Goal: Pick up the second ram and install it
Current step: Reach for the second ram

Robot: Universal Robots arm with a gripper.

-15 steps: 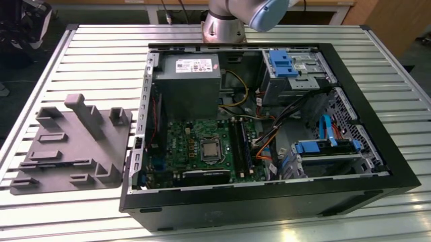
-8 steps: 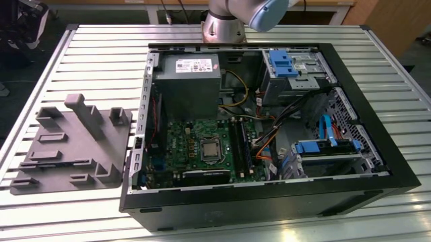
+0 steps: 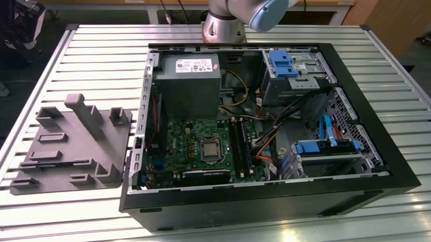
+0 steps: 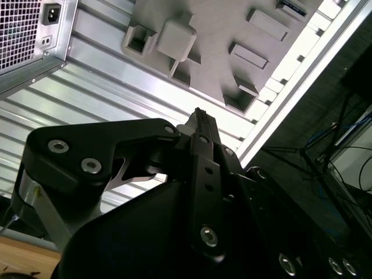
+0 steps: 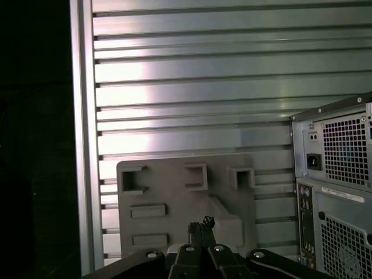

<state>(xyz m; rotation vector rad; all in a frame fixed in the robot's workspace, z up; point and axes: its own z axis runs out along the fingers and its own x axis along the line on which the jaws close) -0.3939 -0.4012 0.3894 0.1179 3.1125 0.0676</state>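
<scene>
On the slatted desk (image 3: pixel 101 60), in the exterior view, an open computer case (image 3: pixel 269 194) lies with a grey tray (image 3: pixel 67 151) at nine o'clock of it and the arm's base (image 3: pixel 225 22) at twelve. The second ram (image 3: pixel 247 146) seems to stand on edge in the long slotted holder of the grey tray. In both wrist views the end effector (image 5: pixel 201 224) (image 4: pixel 200 116) hangs above the tray, fingers pressed together with nothing between them.
</scene>
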